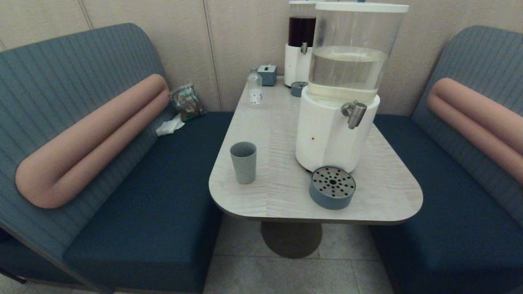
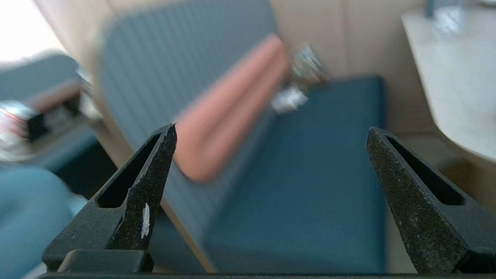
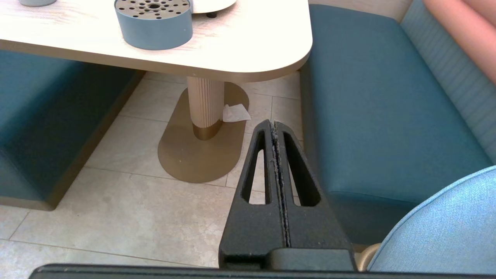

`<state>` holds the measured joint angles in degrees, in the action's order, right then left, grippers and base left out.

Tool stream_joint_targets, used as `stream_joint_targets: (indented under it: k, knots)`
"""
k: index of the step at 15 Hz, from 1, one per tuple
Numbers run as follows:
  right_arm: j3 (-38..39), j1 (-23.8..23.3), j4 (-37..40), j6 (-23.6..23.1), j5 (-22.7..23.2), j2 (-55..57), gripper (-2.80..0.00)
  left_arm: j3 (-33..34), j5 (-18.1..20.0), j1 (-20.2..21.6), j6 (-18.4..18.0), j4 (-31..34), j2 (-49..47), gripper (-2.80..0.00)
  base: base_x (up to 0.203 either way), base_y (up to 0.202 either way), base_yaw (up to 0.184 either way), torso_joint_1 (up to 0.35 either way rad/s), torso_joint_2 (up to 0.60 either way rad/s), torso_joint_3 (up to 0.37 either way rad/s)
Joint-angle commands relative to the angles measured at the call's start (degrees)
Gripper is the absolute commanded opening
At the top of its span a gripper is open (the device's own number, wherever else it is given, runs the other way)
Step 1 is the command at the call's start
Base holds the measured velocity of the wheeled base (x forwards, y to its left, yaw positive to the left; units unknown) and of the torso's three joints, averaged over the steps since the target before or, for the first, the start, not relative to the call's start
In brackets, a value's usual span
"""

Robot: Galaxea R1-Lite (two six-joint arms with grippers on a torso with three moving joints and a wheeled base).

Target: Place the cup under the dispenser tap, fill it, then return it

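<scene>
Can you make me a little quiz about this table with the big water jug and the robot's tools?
1. True or false: the cup is already standing under the dispenser tap.
2. Which robot tool is open? A) left tool B) right tool C) both
3. Fill in: the round drip tray with holes on top sits on the table, right in front of the big dispenser's white ____.

Key
1. False: the cup stands alone near the table's left edge, apart from the dispenser.
2. A: the left tool's fingers are spread wide; the right tool's are pressed together, holding nothing.
3. base
</scene>
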<state>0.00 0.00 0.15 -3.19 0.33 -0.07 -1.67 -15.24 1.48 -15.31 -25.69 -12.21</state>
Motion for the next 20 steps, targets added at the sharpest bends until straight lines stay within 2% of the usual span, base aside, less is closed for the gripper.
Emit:
stream_joint_targets:
  k: [1, 5, 8, 10, 13, 14, 15, 17, 20]
  knots:
    - [0.0, 0.0, 0.0, -0.1, 0.0, 0.0, -2.8, 1.2, 0.5, -0.1, 2.4, 0.7, 0.9, 0.0, 0.0, 0.0, 0.0, 0.0, 0.0, 0.0]
    - [0.0, 0.0, -0.1, -0.1, 0.1, 0.0, -2.8, 1.7, 4.5, -1.7, 5.1, 8.8, 5.9, 0.0, 0.0, 0.0, 0.0, 0.0, 0.0, 0.0]
    - [0.0, 0.0, 0.0, -0.1, 0.0, 0.0, -2.8, 1.1, 9.0, -1.7, 5.5, 20.1, 12.5, 0.0, 0.0, 0.0, 0.0, 0.0, 0.0, 0.0]
    - [0.0, 0.0, 0.0, -0.1, 0.0, 0.0, -2.8, 1.2, 10.4, -1.7, 8.2, 20.4, 12.3, 0.0, 0.0, 0.0, 0.0, 0.0, 0.0, 0.0]
    - [0.0, 0.0, 0.0, -0.1, 0.0, 0.0, -2.8, 1.5, 13.6, -1.7, 10.0, 20.7, 12.3, 0.0, 0.0, 0.0, 0.0, 0.0, 0.0, 0.0]
    - [0.0, 0.0, -0.1, -0.1, 0.0, 0.0, -2.8, 1.6, 14.0, -1.7, 10.3, 21.0, 12.3, -1.01, 0.0, 0.0, 0.0, 0.0, 0.0, 0.0]
    - [0.0, 0.0, 0.0, -0.1, 0.0, 0.0, -2.8, 1.6, 14.4, -1.7, 11.1, 21.2, 12.3, -2.8, 0.0, 0.0, 0.0, 0.0, 0.0, 0.0]
    - [0.0, 0.0, 0.0, -0.1, 0.0, 0.0, -2.8, 1.6, 14.9, -1.7, 14.8, 22.8, 12.3, -2.8, 0.0, 0.0, 0.0, 0.0, 0.0, 0.0]
    - [0.0, 0.0, 0.0, -0.1, 0.0, 0.0, -2.8, 1.6, 15.0, -1.7, 16.2, 23.9, 12.3, -2.8, 0.0, 0.0, 0.0, 0.0, 0.0, 0.0]
